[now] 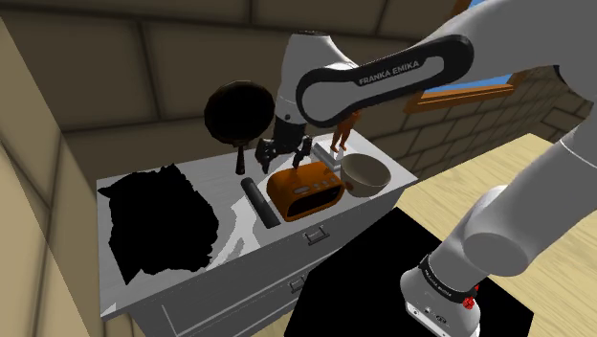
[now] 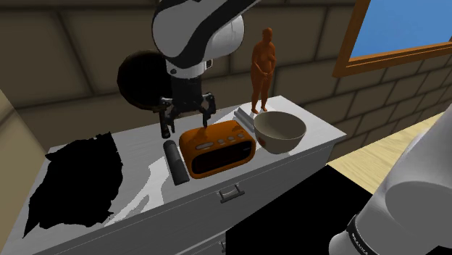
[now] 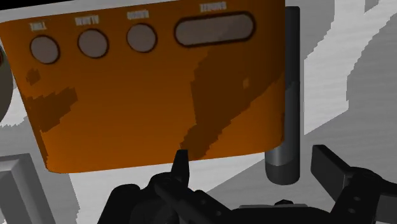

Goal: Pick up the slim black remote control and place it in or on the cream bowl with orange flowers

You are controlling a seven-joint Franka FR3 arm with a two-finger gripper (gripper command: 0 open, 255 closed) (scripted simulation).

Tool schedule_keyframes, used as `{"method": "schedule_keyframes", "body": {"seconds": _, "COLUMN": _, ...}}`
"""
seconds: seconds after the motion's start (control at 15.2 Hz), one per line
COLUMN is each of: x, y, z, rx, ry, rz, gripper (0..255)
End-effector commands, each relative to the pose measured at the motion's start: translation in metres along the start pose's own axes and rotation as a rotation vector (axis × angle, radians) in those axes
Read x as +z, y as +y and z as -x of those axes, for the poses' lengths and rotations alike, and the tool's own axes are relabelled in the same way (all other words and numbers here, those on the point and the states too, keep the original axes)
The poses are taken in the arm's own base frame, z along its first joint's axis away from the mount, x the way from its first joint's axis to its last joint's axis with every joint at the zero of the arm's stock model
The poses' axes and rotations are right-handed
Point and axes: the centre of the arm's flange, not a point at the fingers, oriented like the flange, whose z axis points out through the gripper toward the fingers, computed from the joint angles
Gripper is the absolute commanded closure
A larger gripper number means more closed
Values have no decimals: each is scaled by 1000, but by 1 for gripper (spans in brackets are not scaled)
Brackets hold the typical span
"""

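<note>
The slim black remote (image 1: 258,201) (image 2: 176,162) lies on the white cabinet top (image 2: 319,130), right beside an orange clock radio (image 1: 304,187) (image 2: 217,147). On the radio's other side stands the bowl (image 1: 365,173) (image 2: 279,132), which is cream with an orange flower low on its side. My gripper (image 1: 287,151) (image 2: 187,123) hangs open just above the far ends of the remote and the radio. In the wrist view the remote (image 3: 289,95) runs away from the gripper (image 3: 254,168), its near end between the fingers and closer to one fingertip (image 3: 331,167), touching neither.
A black frying pan (image 1: 236,113) (image 2: 141,80) stands at the back against the wall. An orange figurine (image 1: 342,129) (image 2: 262,69) stands behind the bowl beside a flat white thing (image 2: 246,116). A ragged black patch (image 1: 158,220) covers the cabinet's other end.
</note>
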Motion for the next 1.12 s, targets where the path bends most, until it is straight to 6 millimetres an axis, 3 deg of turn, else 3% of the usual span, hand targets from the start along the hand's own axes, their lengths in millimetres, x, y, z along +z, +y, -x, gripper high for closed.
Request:
{"method": "schedule_keyframes", "body": {"seconds": 0.0, "x": 19, "y": -22, "z": -4, "rx": 1, "ry": -1, "rz": 6, "gripper": 0}}
{"method": "schedule_keyframes", "body": {"seconds": 0.26, "x": 56, "y": -60, "z": -18, "rx": 2, "ry": -2, "rz": 20, "gripper": 0}}
{"method": "schedule_keyframes", "body": {"seconds": 0.79, "x": 96, "y": -59, "z": -19, "rx": 2, "ry": -2, "rz": 20, "gripper": 0}}
{"method": "schedule_keyframes", "body": {"seconds": 1.06, "x": 96, "y": -59, "z": -19, "rx": 2, "ry": -2, "rz": 20, "gripper": 0}}
